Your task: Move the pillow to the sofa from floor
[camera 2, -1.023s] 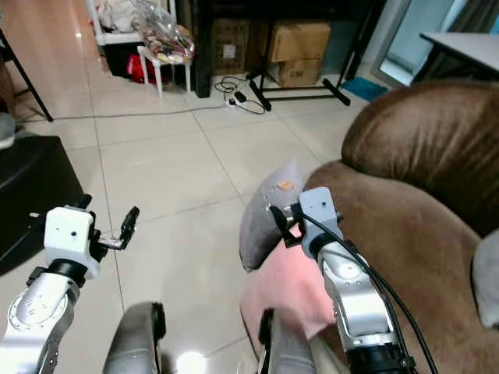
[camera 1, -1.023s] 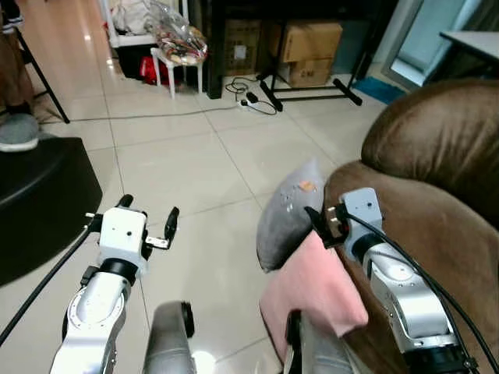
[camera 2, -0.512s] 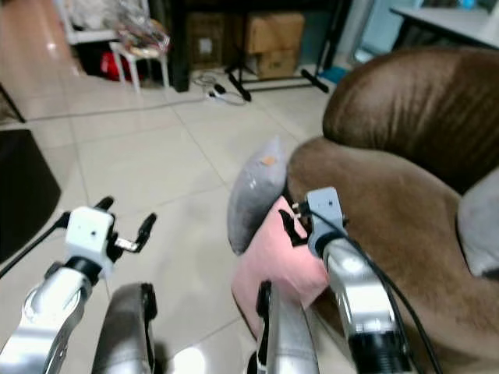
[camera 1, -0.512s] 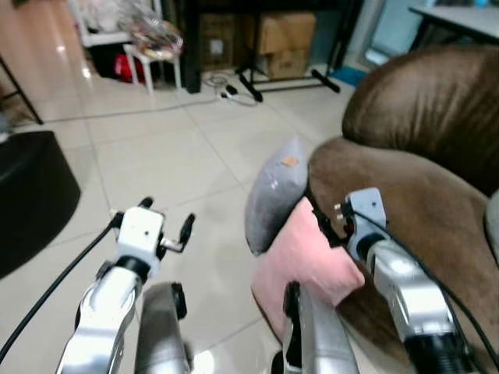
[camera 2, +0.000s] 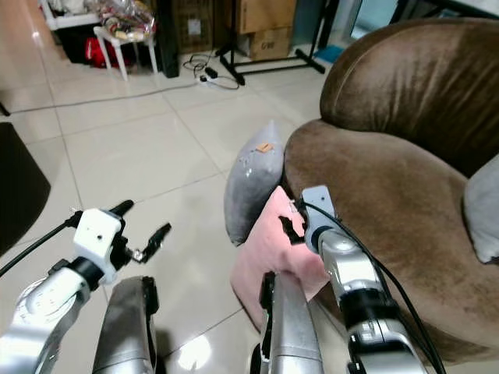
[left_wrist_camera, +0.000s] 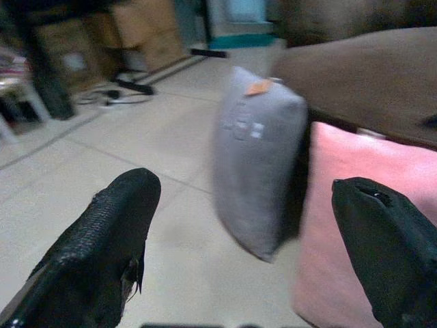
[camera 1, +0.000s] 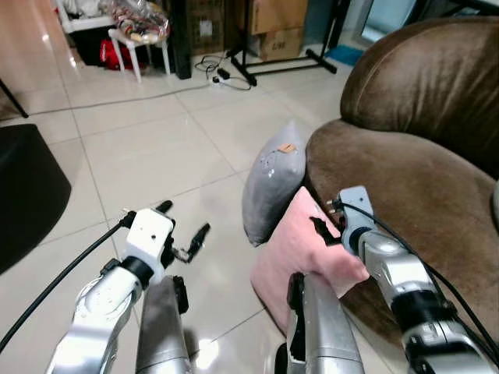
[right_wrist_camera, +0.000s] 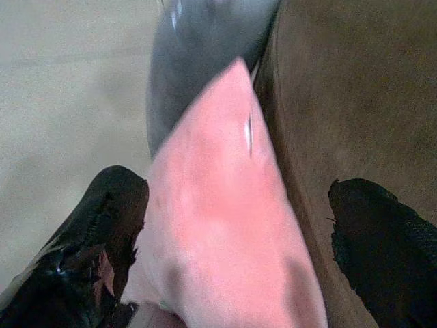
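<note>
A pink pillow (camera 1: 300, 253) stands on the tiled floor, leaning against the front of the brown sofa (camera 1: 405, 179). A grey pillow (camera 1: 269, 187) stands on edge just behind it, also against the sofa. My right gripper (camera 1: 323, 227) is at the pink pillow's upper corner. In the right wrist view the pink pillow (right_wrist_camera: 218, 225) lies between the spread fingers (right_wrist_camera: 95, 232); the jaws stand open, one finger on the sofa side. My left gripper (camera 1: 183, 221) hovers open over the floor left of the pillows, with both pillows ahead of its fingers (left_wrist_camera: 102, 239).
A black rounded object (camera 1: 27, 183) sits on the floor at the left. Far back are a white stool (camera 1: 136, 35) with a bag, cardboard boxes (camera 1: 277, 23), a stand's legs and cables (camera 1: 226, 78). A grey cushion (camera 2: 483, 206) lies on the sofa seat.
The camera has swung right and down, nearer the sofa. My right gripper has come down onto the pink pillow's upper corner. The left gripper stays open beside the pillows.
</note>
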Available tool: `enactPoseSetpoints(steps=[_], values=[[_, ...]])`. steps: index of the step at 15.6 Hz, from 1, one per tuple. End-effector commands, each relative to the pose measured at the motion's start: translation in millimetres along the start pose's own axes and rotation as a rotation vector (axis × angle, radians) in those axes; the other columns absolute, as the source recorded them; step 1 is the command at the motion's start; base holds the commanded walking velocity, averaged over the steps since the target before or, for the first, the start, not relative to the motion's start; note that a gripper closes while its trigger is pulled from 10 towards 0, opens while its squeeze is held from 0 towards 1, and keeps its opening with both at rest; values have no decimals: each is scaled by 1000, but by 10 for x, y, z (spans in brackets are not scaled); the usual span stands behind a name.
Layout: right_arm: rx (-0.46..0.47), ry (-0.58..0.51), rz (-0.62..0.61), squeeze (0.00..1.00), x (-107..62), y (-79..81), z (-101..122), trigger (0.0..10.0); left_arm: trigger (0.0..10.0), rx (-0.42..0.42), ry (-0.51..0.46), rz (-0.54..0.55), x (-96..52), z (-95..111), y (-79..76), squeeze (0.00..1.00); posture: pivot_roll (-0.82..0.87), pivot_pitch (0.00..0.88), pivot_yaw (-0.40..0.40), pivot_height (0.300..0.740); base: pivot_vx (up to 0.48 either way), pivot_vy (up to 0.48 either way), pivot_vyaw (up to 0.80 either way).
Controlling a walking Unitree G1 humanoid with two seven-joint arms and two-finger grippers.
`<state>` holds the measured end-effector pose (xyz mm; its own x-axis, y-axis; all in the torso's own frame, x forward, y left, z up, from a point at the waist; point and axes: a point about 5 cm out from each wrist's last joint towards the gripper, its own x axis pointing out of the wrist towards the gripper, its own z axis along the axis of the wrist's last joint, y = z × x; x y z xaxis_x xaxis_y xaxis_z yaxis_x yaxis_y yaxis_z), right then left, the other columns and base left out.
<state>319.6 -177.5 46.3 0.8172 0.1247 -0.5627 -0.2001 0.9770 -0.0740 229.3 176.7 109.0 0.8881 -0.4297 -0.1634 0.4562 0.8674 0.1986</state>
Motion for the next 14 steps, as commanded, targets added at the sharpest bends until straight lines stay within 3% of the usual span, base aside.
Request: enactPoseSetpoints(steps=[1,2,3,4,8,9,10,14], values=[[3,46,-48,1000,20,-81,-88,10000,10000,-12,-1,-71,-23,36,-58,0,12,109,-58,471,0,0,0],[2,63,-62,1000,33,-95,-110,10000,10000,-10,1,-89,-35,42,-67,0,12,109,-58,471,0,0,0],[-15,99,-87,557,55,-117,-165,10000,10000,-1,14,-120,-87,58,-75,0,34,154,-54,471,0,0,0],[-28,122,-103,0,73,-126,-207,10000,10000,1,25,-136,-134,72,-68,0,41,176,-51,471,0,0,0],[-38,197,-185,0,115,-84,-371,10000,10000,-1,70,-193,-281,94,-22,0,46,227,-38,471,0,0,0],[-50,211,-196,0,117,-64,-405,7804,10000,-9,79,-214,-306,99,-38,0,45,231,-38,471,0,0,0],[-33,209,-198,0,122,-45,-415,0,10000,-11,85,-227,-326,103,-56,0,46,231,-38,471,0,0,0],[7,164,-149,0,153,52,-380,0,10000,-17,94,-240,-351,110,-82,0,44,221,-38,471,0,0,0]])
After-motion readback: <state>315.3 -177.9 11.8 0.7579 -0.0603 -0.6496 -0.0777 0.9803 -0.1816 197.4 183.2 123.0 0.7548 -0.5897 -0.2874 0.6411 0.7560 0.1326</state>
